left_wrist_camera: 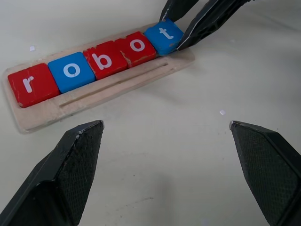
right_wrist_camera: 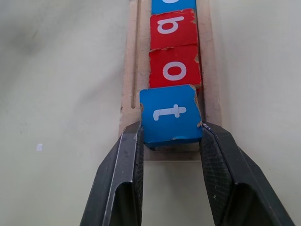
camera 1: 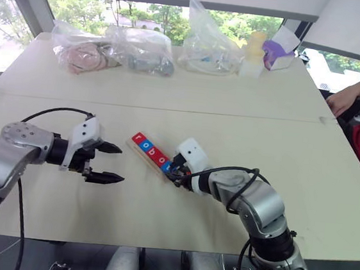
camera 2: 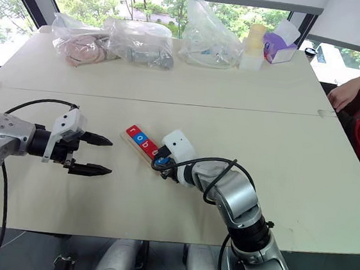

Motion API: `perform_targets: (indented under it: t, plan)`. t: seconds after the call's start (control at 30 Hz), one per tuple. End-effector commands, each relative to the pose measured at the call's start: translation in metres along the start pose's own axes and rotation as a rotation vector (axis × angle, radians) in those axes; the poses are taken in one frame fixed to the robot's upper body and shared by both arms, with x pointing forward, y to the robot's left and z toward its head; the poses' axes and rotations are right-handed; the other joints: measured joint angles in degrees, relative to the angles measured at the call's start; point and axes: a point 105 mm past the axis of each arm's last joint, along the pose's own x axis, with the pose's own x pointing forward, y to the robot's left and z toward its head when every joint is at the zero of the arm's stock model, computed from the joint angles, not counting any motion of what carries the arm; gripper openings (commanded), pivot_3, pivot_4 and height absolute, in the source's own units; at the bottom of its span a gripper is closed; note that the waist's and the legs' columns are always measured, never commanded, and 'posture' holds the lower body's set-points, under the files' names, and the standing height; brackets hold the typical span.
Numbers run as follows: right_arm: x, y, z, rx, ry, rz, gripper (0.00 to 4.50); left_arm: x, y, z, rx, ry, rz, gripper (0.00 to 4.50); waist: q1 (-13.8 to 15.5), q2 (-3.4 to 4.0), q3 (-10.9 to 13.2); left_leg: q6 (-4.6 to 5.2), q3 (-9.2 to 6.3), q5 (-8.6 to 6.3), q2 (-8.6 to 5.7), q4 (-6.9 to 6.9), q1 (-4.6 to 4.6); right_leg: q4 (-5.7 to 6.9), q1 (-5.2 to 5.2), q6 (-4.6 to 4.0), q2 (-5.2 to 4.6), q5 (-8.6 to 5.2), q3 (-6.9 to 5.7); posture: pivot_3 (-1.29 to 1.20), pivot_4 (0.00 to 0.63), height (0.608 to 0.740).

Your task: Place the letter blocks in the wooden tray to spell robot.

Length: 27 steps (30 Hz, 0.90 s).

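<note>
The wooden tray lies at an angle on the table between my two arms. In it sit a red r, a blue o, a red b and a red o in a row. The blue t is at the tray's near end, slightly tilted, and my right gripper is shut on its two sides. To the left of the tray my left gripper hangs open above bare table, holding nothing.
Several clear plastic bags stand along the far side of the table, with a pale bottle and a purple box. A person's arm rests at the right edge. The table's front edge runs close below both arms.
</note>
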Motion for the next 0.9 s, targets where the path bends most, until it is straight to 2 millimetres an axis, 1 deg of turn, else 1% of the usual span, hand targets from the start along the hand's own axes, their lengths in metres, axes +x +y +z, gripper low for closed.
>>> perform_targets:
  t: [0.03, 0.07, 0.1, 0.13, 0.17, 0.2, 0.3, 0.43, 0.53, 0.63, 0.73, 0.8, 0.83, 0.9]
  plan:
    - [-0.001, 0.003, 0.012, -0.021, -0.05, 0.009, 2.14, -0.004, 0.002, 0.006, 0.024, -0.021, 0.02, 4.5, 0.0, 0.0, 0.0, 0.0, 0.0, 0.0, 0.0, 0.0, 0.0, 0.0, 0.0, 0.0, 0.0, 0.0, 0.0, 0.0, 0.15, 0.735]
    - [-0.001, 0.003, 0.013, -0.022, -0.054, 0.004, 2.43, -0.004, 0.002, 0.006, 0.024, -0.021, 0.021, 4.5, 0.0, 0.0, 0.0, 0.0, 0.0, 0.0, 0.0, 0.0, 0.0, 0.0, 0.0, 0.0, 0.0, 0.0, 0.0, 0.0, 0.15, 0.735]
    - [-0.001, 0.002, 0.014, -0.026, -0.059, -0.002, 3.12, -0.004, 0.003, 0.005, 0.023, -0.021, 0.022, 4.5, 0.0, 0.0, 0.0, 0.0, 0.0, 0.0, 0.0, 0.0, 0.0, 0.0, 0.0, 0.0, 0.0, 0.0, 0.0, 0.0, 0.15, 0.735]
    - [-0.002, 0.0, 0.017, -0.033, -0.071, -0.012, 3.54, -0.003, 0.003, 0.005, 0.022, -0.021, 0.023, 4.5, 0.0, 0.0, 0.0, 0.0, 0.0, 0.0, 0.0, 0.0, 0.0, 0.0, 0.0, 0.0, 0.0, 0.0, 0.0, 0.0, 0.15, 0.735]
    - [-0.003, -0.003, 0.021, -0.038, -0.089, -0.027, 4.07, -0.003, 0.004, 0.004, 0.022, -0.021, 0.023, 4.5, 0.0, 0.0, 0.0, 0.0, 0.0, 0.0, 0.0, 0.0, 0.0, 0.0, 0.0, 0.0, 0.0, 0.0, 0.0, 0.0, 0.15, 0.735]
    - [-0.005, -0.006, 0.025, -0.045, -0.107, -0.043, 4.45, -0.003, 0.004, 0.004, 0.021, -0.021, 0.024, 4.5, 0.0, 0.0, 0.0, 0.0, 0.0, 0.0, 0.0, 0.0, 0.0, 0.0, -0.01, 0.0, 0.0, 0.0, 0.0, 0.0, 0.15, 0.735]
    - [-0.013, -0.014, 0.039, -0.075, -0.17, -0.086, 4.45, -0.003, 0.005, 0.003, 0.018, -0.022, 0.027, 4.5, 0.0, 0.0, 0.0, 0.0, 0.0, 0.0, 0.0, 0.0, 0.0, 0.0, -0.01, 0.0, 0.01, 0.0, 0.0, 0.0, 0.15, 0.735]
    - [-0.028, -0.013, 0.058, -0.097, -0.27, -0.077, 4.45, -0.003, 0.005, 0.002, 0.015, -0.029, 0.027, 4.5, 0.0, 0.0, 0.0, 0.0, 0.0, 0.0, 0.0, -0.01, -0.01, 0.0, -0.01, 0.0, -0.01, 0.0, 0.0, 0.0, 0.15, 0.735]
    - [-0.043, -0.013, 0.061, -0.133, -0.31, -0.067, 4.45, -0.004, 0.005, 0.003, 0.002, -0.038, 0.026, 4.5, 0.0, 0.0, 0.0, 0.0, 0.0, 0.0, 0.0, -0.02, -0.01, 0.0, -0.01, 0.0, -0.03, 0.0, 0.0, 0.0, 0.15, 0.735]
    - [-0.055, -0.023, 0.052, -0.167, -0.304, -0.087, 4.45, -0.006, 0.006, -0.003, -0.002, -0.014, 0.03, 4.5, 0.1, 0.0, 0.0, 0.0, 0.0, 0.0, -0.01, -0.03, -0.02, -0.02, 0.0, 0.0, -0.05, 0.0, -0.02, 0.0, 0.15, 0.735]
    - [-0.066, -0.033, 0.031, -0.2, -0.251, -0.104, 4.45, -0.007, 0.007, -0.007, -0.004, -0.005, 0.032, 4.5, 0.1, 0.0, 0.0, 0.0, 0.0, 0.0, -0.02, -0.03, -0.01, -0.04, 0.01, 0.0, -0.06, 0.0, -0.02, 0.0, 0.15, 0.735]
    - [-0.07, -0.035, 0.015, -0.219, -0.201, -0.103, 4.45, -0.007, 0.008, -0.007, -0.004, -0.003, 0.037, 4.5, 0.1, 0.0, 0.0, 0.0, 0.01, 0.0, -0.02, -0.03, -0.02, -0.04, 0.0, 0.0, -0.05, 0.0, -0.02, 0.0, 0.15, 0.735]
    - [-0.071, -0.034, 0.01, -0.222, -0.187, -0.101, 4.45, -0.007, 0.009, -0.007, -0.004, -0.001, 0.04, 4.5, 0.1, 0.0, 0.0, 0.0, 0.0, 0.0, -0.02, -0.03, -0.01, -0.04, 0.01, 0.0, -0.05, -0.01, -0.02, 0.0, 0.15, 0.735]
    - [-0.072, -0.034, 0.001, -0.225, -0.169, -0.101, 4.45, -0.009, 0.015, -0.014, 0.009, 0.029, 0.071, 4.5, -0.1, 0.0, 0.0, 0.0, 0.01, 0.0, 0.0, -0.03, -0.01, -0.03, 0.0, 0.0, -0.01, -0.01, -0.02, 0.0, 0.15, 0.735]
